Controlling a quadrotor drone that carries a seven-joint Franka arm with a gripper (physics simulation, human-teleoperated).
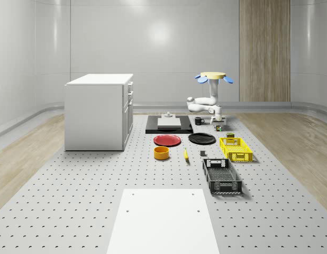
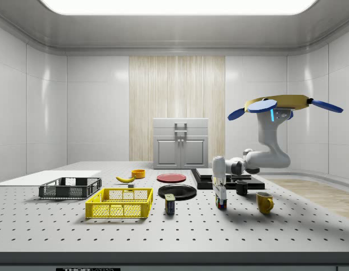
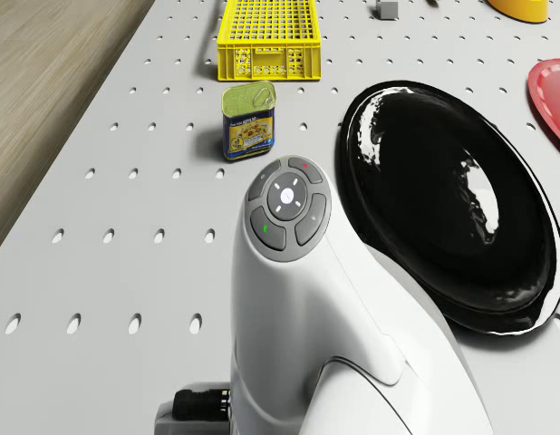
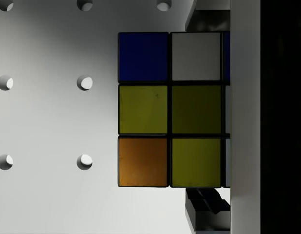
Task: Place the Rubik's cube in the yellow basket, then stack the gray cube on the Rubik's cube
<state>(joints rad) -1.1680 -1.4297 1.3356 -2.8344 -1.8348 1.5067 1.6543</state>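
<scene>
No wording is reading clearly anywhere except "THORLABS" on the table's front edge. The tin can [image 3: 249,120], sitting on the table at about 6 o'clock from the yellow basket [image 3: 266,41] in the drone view, is carrying a label too blurred to read.

Taking the yellow basket [image 1: 236,149] as landmark: a food can [image 1: 229,137] stands just beyond its far end, between the basket and the gripper [image 2: 221,199], which is lowered onto the Rubik's cube [image 2: 221,201]. A black plate [image 1: 201,138] lies beside that line. Bare table [image 1: 89,180] is left around the basket's other sides, apart from a black crate [image 1: 221,176] near its near end.
</scene>
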